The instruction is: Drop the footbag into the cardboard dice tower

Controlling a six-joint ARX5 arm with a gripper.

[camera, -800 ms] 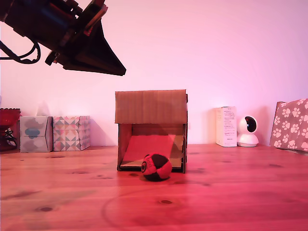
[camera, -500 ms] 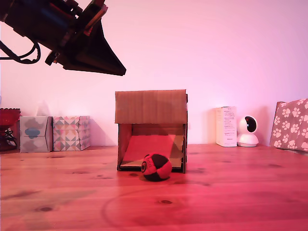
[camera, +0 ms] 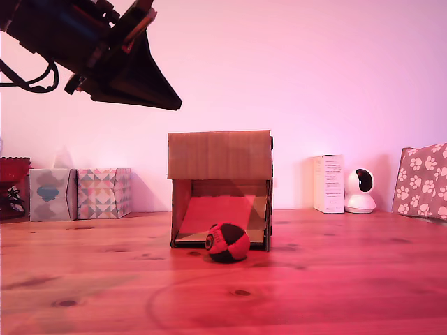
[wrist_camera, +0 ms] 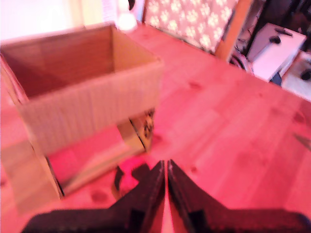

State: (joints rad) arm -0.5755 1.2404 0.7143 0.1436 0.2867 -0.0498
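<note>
The small red-and-black stitched footbag (camera: 227, 242) lies on the wooden table (camera: 335, 279), touching the front of the brown corrugated cardboard dice tower (camera: 220, 155) at its 6 o'clock. In the exterior view, two patterned tissue boxes (camera: 78, 193) stand side by side at the tower's 9 o'clock. A white carton (camera: 328, 183), a white round camera (camera: 360, 190) and a paw-print box (camera: 421, 181) line up at 3 o'clock, and the black gripper (camera: 171, 103) hangs at 10 o'clock above.

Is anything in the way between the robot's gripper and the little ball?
Nothing visible. The gripper hangs high at the exterior view's left, closed and empty. The footbag sits on the table just outside the dice tower's lower opening, with open air between them.
</note>
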